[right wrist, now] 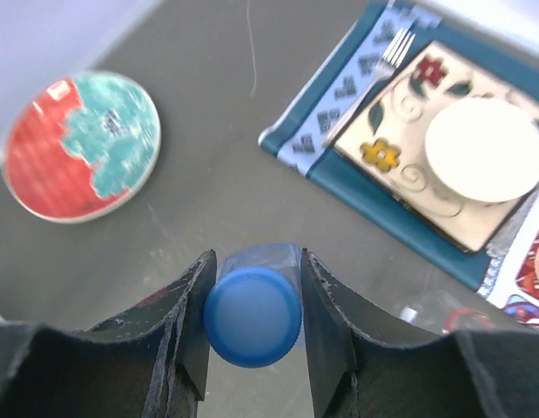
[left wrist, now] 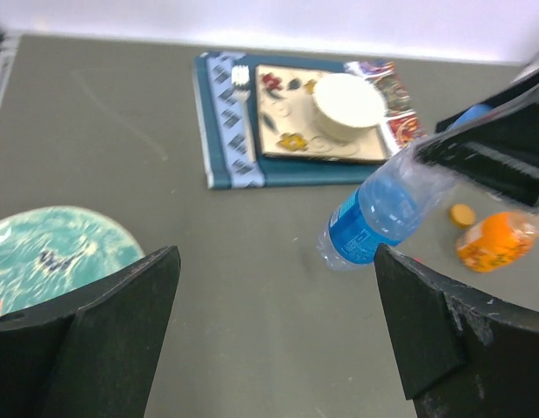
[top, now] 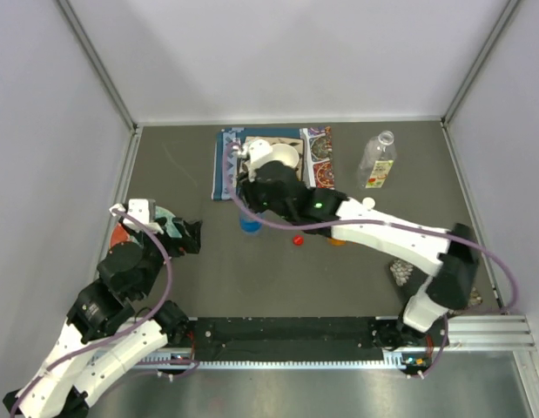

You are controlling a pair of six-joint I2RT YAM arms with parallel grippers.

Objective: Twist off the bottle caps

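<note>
Grip on the blue cap (right wrist: 252,315): right gripper (right wrist: 256,283) closed around it, one finger (right wrist: 192,322) at 9 o'clock of the cap and the other at 3 o'clock, both pads pressed against the rim. Cap on top of the blue-labelled bottle (left wrist: 372,219), near the middle of the table (top: 199,287) in the overhead view, with the right arm stretched in from 4 o'clock.

Left gripper (left wrist: 276,261) spread wide, nothing between its fingers, at 9 o'clock of the blue-labelled bottle and well apart from it. Just beside and partly beneath that gripper, a round plate (right wrist: 82,146) in red and teal.

Red cap (top: 298,239) near the blue-labelled bottle, at about 4 o'clock of it; whether on a bottle or loose, too small to tell. Orange cap (left wrist: 462,214) lying loose on the table, just beside an orange bottle (left wrist: 495,241), both farther out toward 3 o'clock and partly hidden under the right arm in the overhead view.

At 12 o'clock of the blue-labelled bottle, a blue-edged placemat (top: 224,170) bearing a white bowl (left wrist: 347,103), with a fork (left wrist: 241,87) along the placemat's 9 o'clock side. Toward 2 o'clock and well apart, a clear bottle (top: 376,161) standing upright.
</note>
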